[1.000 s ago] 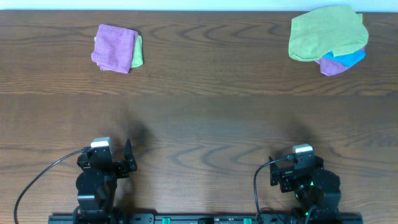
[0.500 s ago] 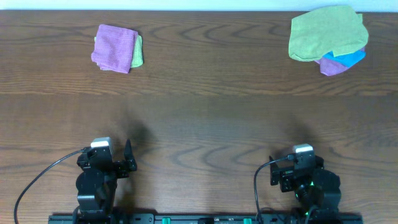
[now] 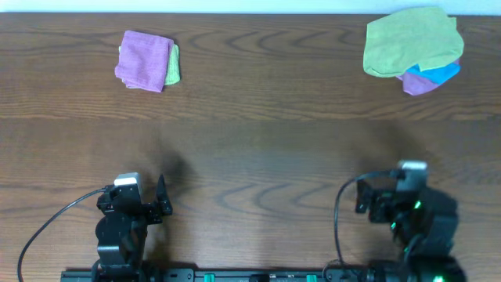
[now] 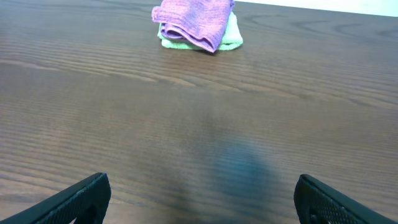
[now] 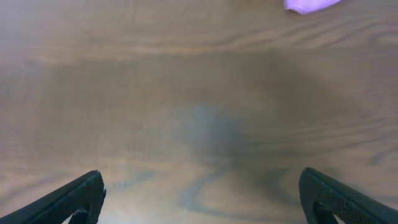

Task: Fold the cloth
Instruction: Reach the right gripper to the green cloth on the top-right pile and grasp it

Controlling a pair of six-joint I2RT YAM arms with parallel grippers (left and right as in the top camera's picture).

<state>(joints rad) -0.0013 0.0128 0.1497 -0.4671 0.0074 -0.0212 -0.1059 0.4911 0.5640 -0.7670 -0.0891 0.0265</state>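
A loose pile of cloths sits at the back right: a green cloth (image 3: 410, 41) on top, a blue cloth (image 3: 438, 74) and a purple cloth (image 3: 421, 84) under it. The purple one's edge shows in the right wrist view (image 5: 309, 5). A folded purple cloth (image 3: 142, 59) lies on a folded green cloth (image 3: 173, 66) at the back left, also in the left wrist view (image 4: 194, 22). My left gripper (image 3: 139, 196) is open and empty near the front edge (image 4: 200, 199). My right gripper (image 3: 401, 188) is open and empty over bare wood (image 5: 202, 196).
The dark wooden table (image 3: 258, 149) runs the full width. A rail with the arm bases (image 3: 258, 276) lies along the front edge. Cables (image 3: 47, 231) trail beside each arm.
My right arm has moved forward and to the right, away from the front edge. The left arm and the cloths have not moved.
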